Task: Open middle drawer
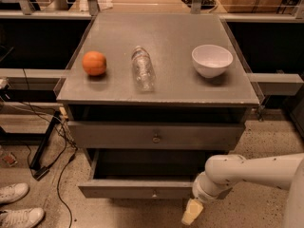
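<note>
The middle drawer is the second grey front down, a long low panel with a small round knob at its centre. It stands pulled out towards me, with its dark inside showing above the front. The taller top drawer above it is partly open. The lowest drawer is hidden beneath the open one. My gripper hangs from the white arm, just below and in front of the middle drawer's right end, pointing down at the floor and holding nothing that I can see.
On the cabinet top lie an orange, a clear plastic bottle on its side and a white bowl. Cables and a black stand foot are at the left. White shoes are at the lower left.
</note>
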